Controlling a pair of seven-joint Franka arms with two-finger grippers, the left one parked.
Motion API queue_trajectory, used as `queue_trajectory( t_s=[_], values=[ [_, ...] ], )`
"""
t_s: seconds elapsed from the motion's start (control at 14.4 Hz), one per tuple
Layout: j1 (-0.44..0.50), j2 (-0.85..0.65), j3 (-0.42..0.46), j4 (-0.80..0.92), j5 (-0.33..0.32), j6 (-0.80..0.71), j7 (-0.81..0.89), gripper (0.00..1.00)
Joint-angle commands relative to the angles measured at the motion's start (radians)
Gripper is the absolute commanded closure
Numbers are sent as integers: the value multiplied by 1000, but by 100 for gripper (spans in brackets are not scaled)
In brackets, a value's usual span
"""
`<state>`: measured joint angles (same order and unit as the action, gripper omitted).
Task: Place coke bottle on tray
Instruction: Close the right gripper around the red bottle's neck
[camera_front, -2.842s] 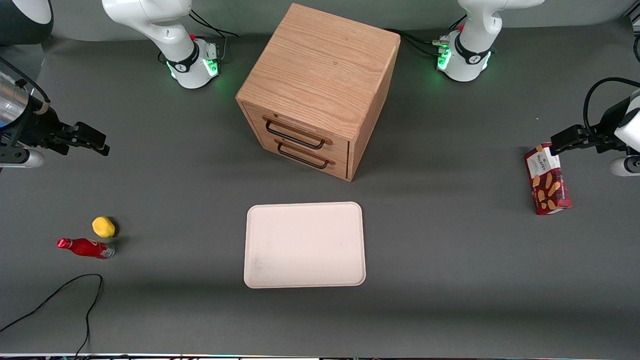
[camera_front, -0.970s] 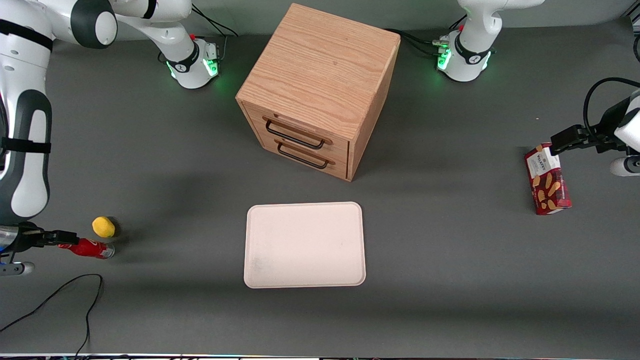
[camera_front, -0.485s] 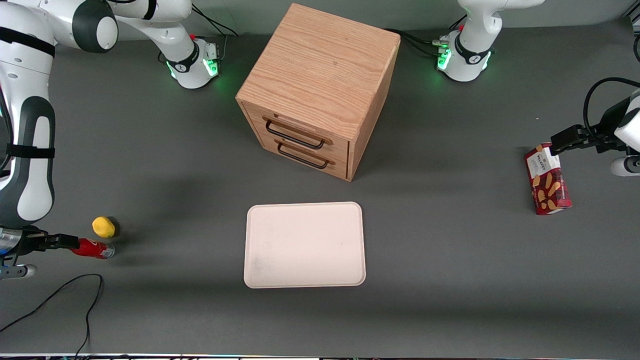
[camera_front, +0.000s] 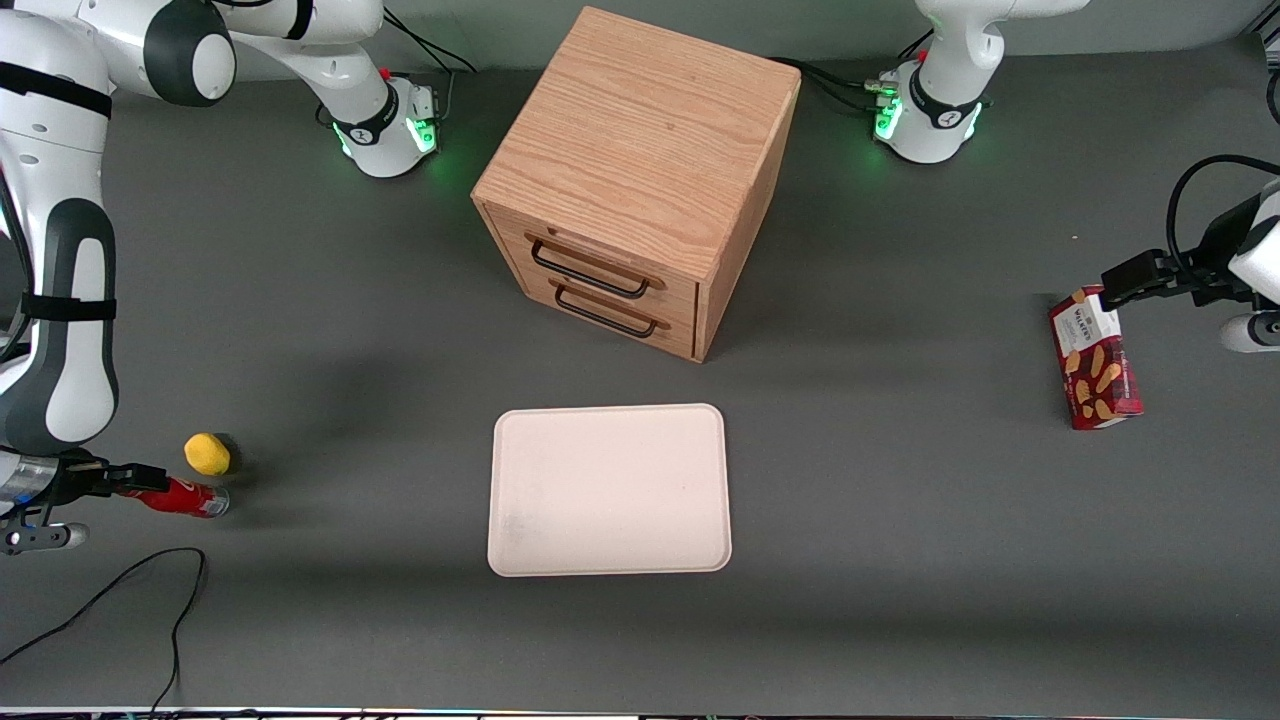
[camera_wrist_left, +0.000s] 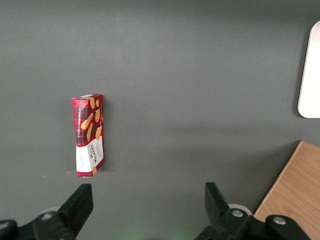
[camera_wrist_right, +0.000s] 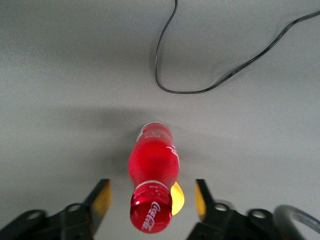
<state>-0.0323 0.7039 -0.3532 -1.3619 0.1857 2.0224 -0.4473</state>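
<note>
Red coke bottle (camera_front: 182, 496) stood beside a yellow ball (camera_front: 207, 453), well apart from the tray (camera_front: 609, 489). The gripper (camera_wrist_right: 150, 197) straddled its capped end, 2 fingers apart; closing seemed next.

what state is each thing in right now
coke bottle: standing upright on the table, cap between the fingers, not gripped
gripper: open, astride the bottle's cap end
tray: flat, bare
drawer cabinet: both drawers shut
biscuit box: lying flat
</note>
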Motion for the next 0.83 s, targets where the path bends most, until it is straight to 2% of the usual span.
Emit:
queue_trajectory(
  t_s=[0.0, 0.07, 0.21, 0.55, 0.76],
  values=[
    [2, -11, -9, -14, 34, 12, -39, 75],
    [2, -11, -9, -14, 35, 12, -39, 83],
    [2, -12, -9, -11, 34, 12, -41, 92],
    [14, -84, 0, 18, 20, -29, -27, 97],
    [35, -110, 10, 134, -8, -199, -13, 97]
  ],
)
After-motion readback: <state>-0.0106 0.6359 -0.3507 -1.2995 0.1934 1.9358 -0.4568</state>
